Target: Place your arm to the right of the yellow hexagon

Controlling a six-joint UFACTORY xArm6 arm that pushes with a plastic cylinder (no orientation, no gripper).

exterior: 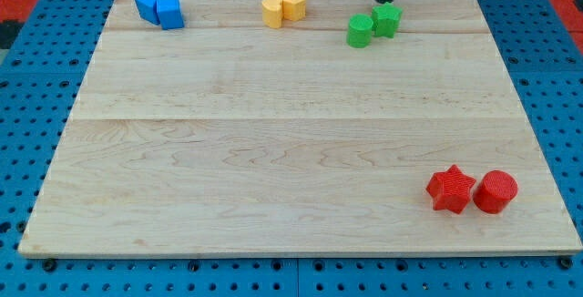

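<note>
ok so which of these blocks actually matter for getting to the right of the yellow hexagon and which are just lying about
Part of the job:
- yellow hexagon, at the view's top
- my tip, right of it, just above the green star

Just lying about:
- yellow block touching the hexagon
- green star, green cylinder
- two blue blocks
- red star, red cylinder
</note>
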